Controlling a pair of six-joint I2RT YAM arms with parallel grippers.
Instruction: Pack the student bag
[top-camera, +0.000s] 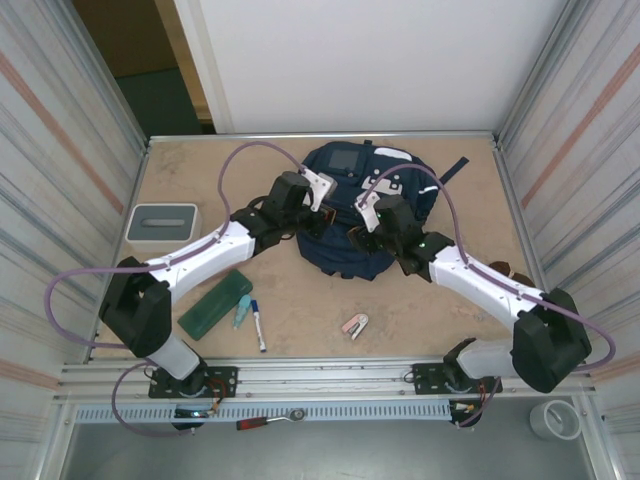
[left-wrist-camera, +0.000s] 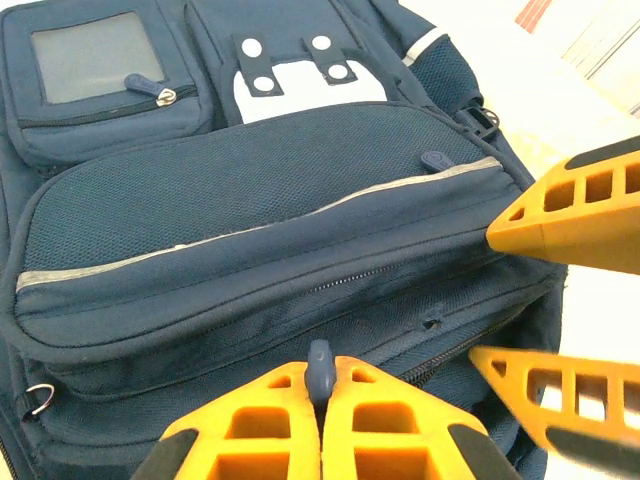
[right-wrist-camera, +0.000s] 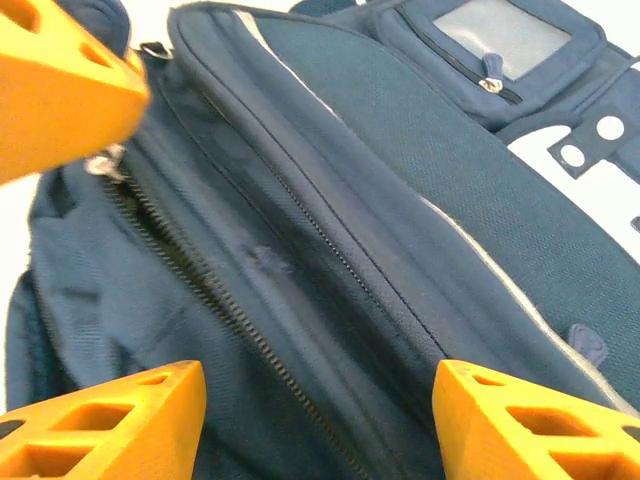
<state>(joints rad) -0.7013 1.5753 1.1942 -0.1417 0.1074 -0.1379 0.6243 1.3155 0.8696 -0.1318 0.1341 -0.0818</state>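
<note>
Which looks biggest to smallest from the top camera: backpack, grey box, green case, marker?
1. navy backpack
2-3. grey-white box and green case: too close to rank
4. marker

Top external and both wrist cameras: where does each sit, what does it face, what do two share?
Top external: above and behind, looking down on table, left arm and right arm.
Left wrist: faces the student bag; left gripper shut on zip pull.
Right wrist: faces the bag's zips; right gripper open.
Both wrist views share the grey panel.
</note>
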